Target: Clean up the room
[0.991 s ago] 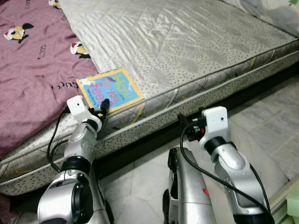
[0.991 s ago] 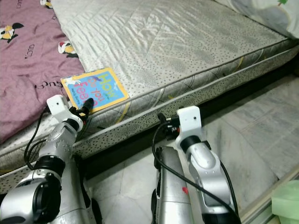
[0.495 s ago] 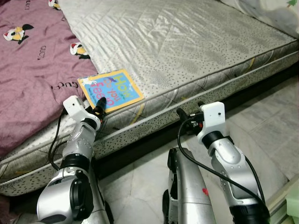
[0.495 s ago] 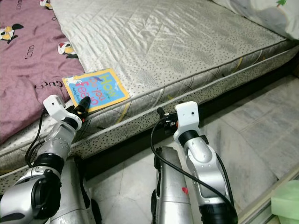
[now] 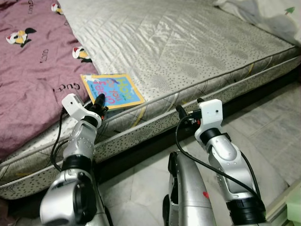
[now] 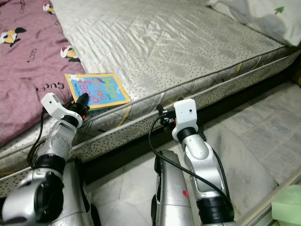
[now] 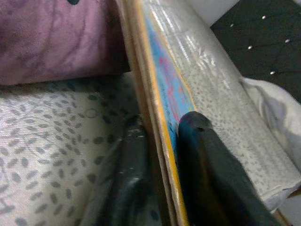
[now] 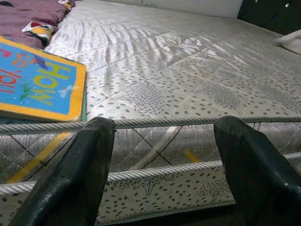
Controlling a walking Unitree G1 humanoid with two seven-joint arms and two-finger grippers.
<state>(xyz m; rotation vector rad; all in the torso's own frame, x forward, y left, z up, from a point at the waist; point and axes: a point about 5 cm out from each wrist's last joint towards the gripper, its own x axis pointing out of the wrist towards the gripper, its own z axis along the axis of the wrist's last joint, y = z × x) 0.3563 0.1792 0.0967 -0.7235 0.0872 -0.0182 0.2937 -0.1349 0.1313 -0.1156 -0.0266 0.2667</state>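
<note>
A children's picture book (image 5: 115, 89) with a blue cover and yellow border lies on the grey mattress (image 5: 188, 47), close to its near edge and beside a purple blanket (image 5: 33, 61). My left gripper (image 5: 99, 100) is at the book's near left corner. In the left wrist view the book (image 7: 160, 89) stands edge-on between the two black fingers (image 7: 207, 155), which press on either side of it. My right gripper (image 8: 164, 141) is open in front of the mattress's side, level with its corded edge, holding nothing.
A white pillow (image 5: 273, 9) lies at the mattress's far right corner. A dark gap runs under the mattress along the marble floor (image 5: 273, 127). A pale green object (image 6: 287, 207) sits at the bottom right.
My left gripper has risen a little at the book's near corner and closed on it. The right arm has edged towards the mattress. The camera has shifted slightly.
</note>
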